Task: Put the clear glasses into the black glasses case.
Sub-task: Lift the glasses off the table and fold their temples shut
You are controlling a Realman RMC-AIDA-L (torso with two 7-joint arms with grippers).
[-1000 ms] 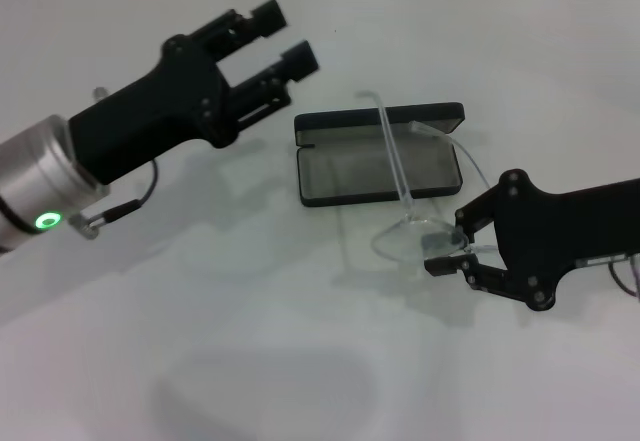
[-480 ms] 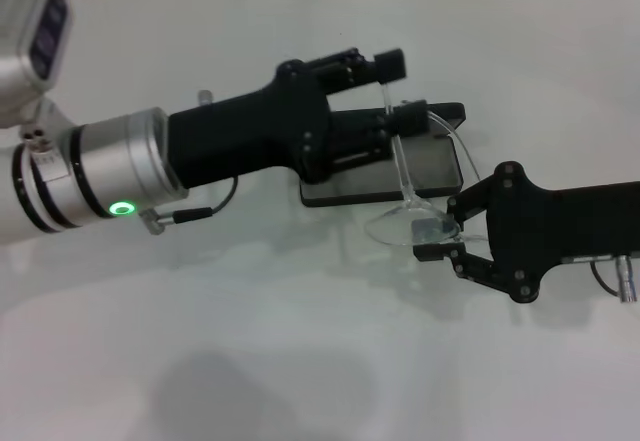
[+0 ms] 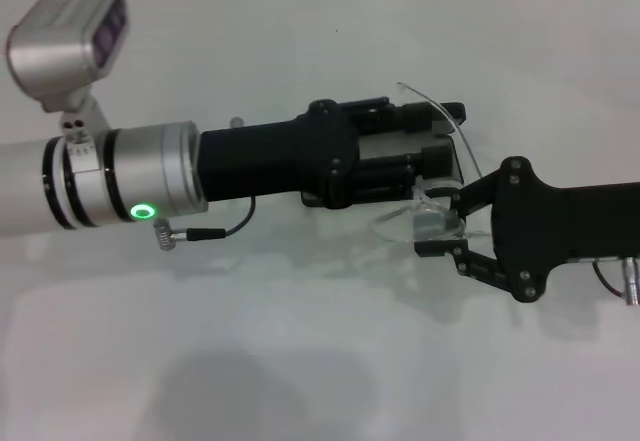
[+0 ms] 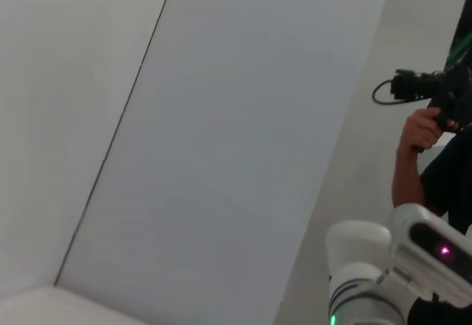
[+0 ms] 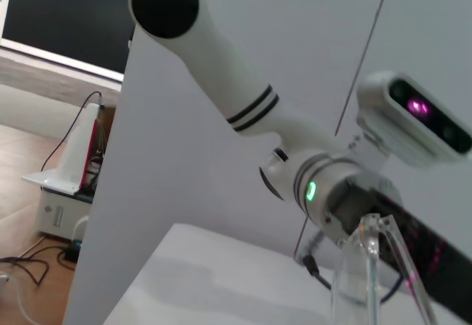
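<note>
Arms stretch across the head view, and both reach over the white table [image 3: 300,361]. On the left is the left arm, with a silver wrist that has a green light on it, and its long black body lies across the middle. The left gripper [image 3: 445,136] is at the end of it, right over the black glasses case [image 3: 458,112]. Its two fingers [image 3: 440,158] point to the right with a gap between them, so it looks open and it holds nothing. The case is mostly hidden under this gripper, and its far right corner, its front left corner, a bit of its right side and some of its inside between the fingers peek out. Next come the clear glasses [image 3: 420,206], just in front of the case on its right end. One thin see-through arm of the glasses curves up and over the left gripper, toward the back of the table. Furthest right is the right gripper [image 3: 435,231], coming in from the right side. Its fingers are closed on the front part of the clear glasses and hold it well above the table. In the right wrist view, part of the clear glasses [image 5: 369,281] stands close to the camera, with the left arm behind it. The left wrist view shows a wall, a person far off and part of a white robot arm.
</note>
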